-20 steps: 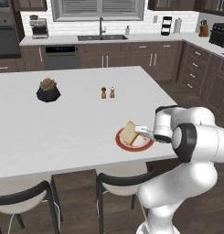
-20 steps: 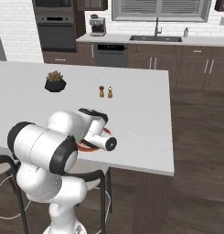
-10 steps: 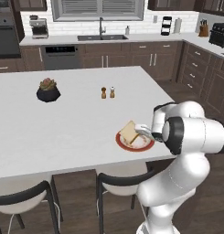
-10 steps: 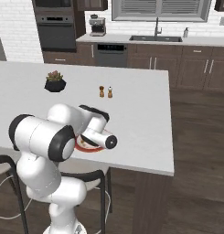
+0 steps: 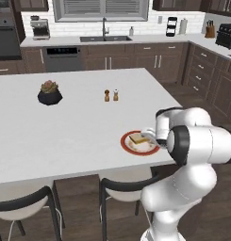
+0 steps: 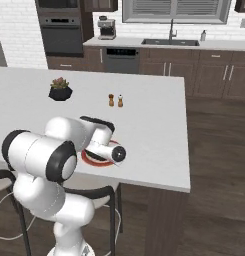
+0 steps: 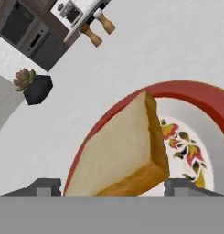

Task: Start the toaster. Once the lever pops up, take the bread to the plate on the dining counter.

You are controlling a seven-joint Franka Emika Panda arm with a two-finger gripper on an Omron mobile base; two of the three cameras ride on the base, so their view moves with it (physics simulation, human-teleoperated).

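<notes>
Red-rimmed plate is sitting near the front right edge of the white table, and the bread is on it, so I'd say I'm at the very tail end of this job: the drop-off. My claw is right down at the plate, and in the hand view the two tips stand apart on either side of the slice with gaps showing, so it looks let go rather than pinched. The slice seems to lie a bit tilted, one edge up on the rim and the rest over the flowery middle of the plate.

Next move, as I see it: back the claw straight off and up without clipping the crust, since a nudge could slide the bread off the rim side. After that there's nothing left to carry.

Other stuff on the table is well apart from me: a little potted plant and the salt and pepper pair.

Writing or brands? Nothing I can read anywhere; the plate's centre only has a painted flower pattern.
</notes>
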